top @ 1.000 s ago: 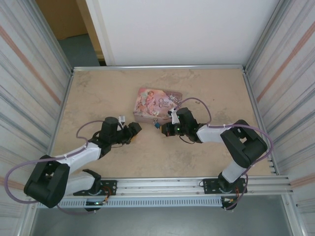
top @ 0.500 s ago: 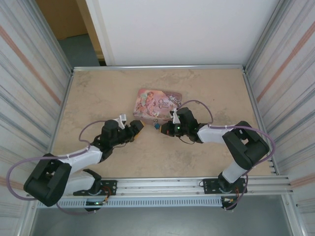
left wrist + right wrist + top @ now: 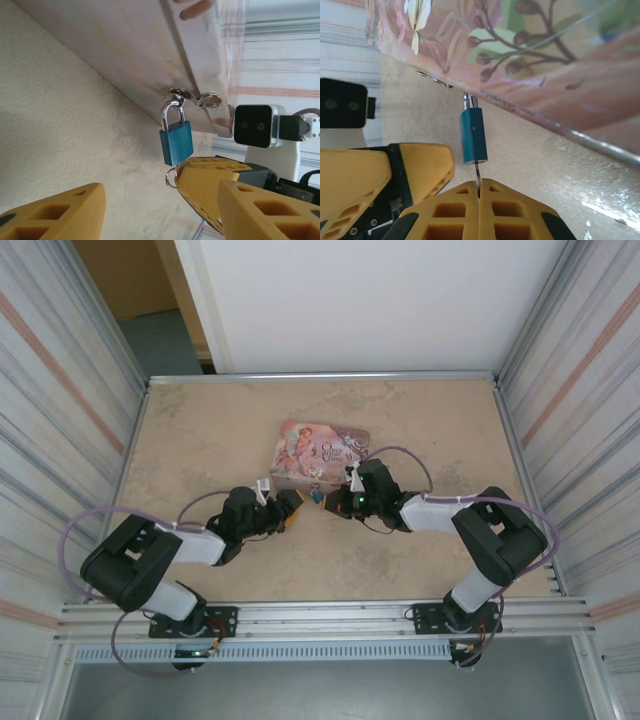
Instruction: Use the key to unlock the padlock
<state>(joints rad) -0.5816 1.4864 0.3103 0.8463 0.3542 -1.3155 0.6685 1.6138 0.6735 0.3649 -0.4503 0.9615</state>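
Observation:
The tiny blue padlock (image 3: 176,144) hangs by its silvery shackle (image 3: 172,112) from the hasp on the front of the pink tin (image 3: 320,452). My right gripper (image 3: 479,187) is shut on the key (image 3: 477,172), whose blade enters the bottom of the padlock (image 3: 473,135). In the left wrist view the key's ring (image 3: 170,177) pokes out beside the right gripper's fingers (image 3: 215,175). My left gripper (image 3: 160,200) is open, just left of the padlock (image 3: 318,494), with nothing between its fingers. From above, the two grippers face each other in front of the tin.
The tin lies flat in the middle of the beige table (image 3: 200,430). Striped curtains close in the left and right sides. A metal rail runs along the near edge by the arm bases.
My left arm has swung in to the right, bringing its open gripper close to the padlock. The right gripper has held its place with the key.

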